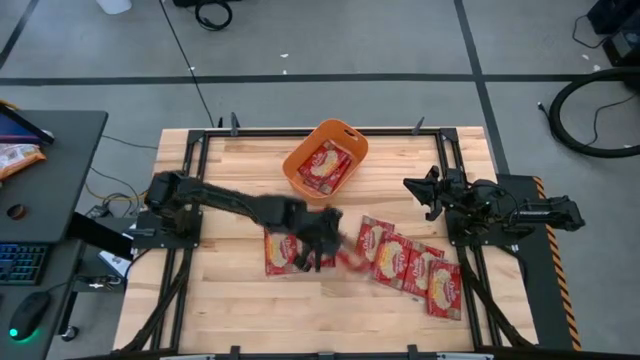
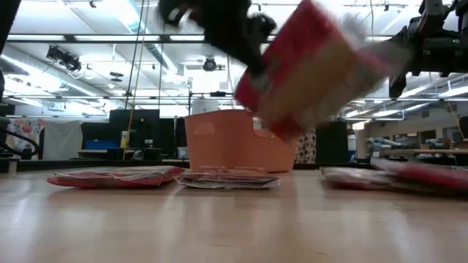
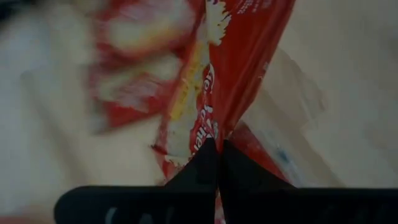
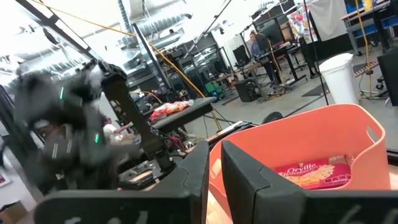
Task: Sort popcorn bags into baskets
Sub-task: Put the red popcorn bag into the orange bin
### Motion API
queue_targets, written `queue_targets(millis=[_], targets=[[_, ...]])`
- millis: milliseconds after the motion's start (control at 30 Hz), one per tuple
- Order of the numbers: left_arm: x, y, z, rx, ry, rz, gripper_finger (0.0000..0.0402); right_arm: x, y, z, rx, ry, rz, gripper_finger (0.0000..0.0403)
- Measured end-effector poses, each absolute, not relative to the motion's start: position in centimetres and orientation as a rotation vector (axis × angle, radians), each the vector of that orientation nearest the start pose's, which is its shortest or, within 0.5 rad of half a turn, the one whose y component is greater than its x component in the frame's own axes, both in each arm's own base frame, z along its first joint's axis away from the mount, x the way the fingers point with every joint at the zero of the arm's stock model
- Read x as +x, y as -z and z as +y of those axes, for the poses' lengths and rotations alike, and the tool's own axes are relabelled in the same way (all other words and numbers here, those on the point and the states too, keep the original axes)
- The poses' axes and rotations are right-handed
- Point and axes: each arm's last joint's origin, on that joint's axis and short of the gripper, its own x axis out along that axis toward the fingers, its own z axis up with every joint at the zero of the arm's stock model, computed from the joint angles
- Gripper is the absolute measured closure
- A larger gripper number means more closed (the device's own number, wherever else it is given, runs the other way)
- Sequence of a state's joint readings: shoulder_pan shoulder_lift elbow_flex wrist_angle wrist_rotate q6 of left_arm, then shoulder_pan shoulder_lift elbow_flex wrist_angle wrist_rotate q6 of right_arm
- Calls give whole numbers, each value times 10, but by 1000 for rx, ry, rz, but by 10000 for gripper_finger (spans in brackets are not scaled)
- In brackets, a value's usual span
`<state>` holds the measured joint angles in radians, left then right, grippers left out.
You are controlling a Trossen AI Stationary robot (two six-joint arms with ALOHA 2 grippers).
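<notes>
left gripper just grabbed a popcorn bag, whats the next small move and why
Probably carry it toward the orange tub. The left gripper is shut on a popcorn bag, already off the table, and the tub, with bags inside, sits just beyond it. The right gripper waits at the right edge.

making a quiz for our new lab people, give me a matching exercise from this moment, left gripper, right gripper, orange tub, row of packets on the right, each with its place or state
Things:
1. left gripper
2. right gripper
3. orange tub
4. row of packets

States:
A. lying flat on the table
B. holds packets already, at the table's far edge
C. shut on a popcorn bag lifted off the table
D. waits empty near the right edge

Pairs: 1-C, 2-D, 3-B, 4-A
</notes>
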<state>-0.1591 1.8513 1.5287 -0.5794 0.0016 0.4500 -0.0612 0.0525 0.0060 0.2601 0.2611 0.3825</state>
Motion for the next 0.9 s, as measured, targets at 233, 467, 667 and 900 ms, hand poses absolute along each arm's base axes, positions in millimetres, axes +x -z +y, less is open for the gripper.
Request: queue_targets(millis=[233, 467, 667, 900], targets=[[400, -304, -10, 56, -118, 695, 395, 97, -186, -13, 399, 276, -271, 355], [391, -289, 57, -226, -580, 739, 393, 97, -186, -13, 399, 276, -272, 355], [389, -265, 95, -353, -723, 813, 392, 97, -186, -13, 399, 276, -272, 355], [392, -240, 125, -415, -788, 858, 387, 97, -186, -13, 399, 276, -273, 355]])
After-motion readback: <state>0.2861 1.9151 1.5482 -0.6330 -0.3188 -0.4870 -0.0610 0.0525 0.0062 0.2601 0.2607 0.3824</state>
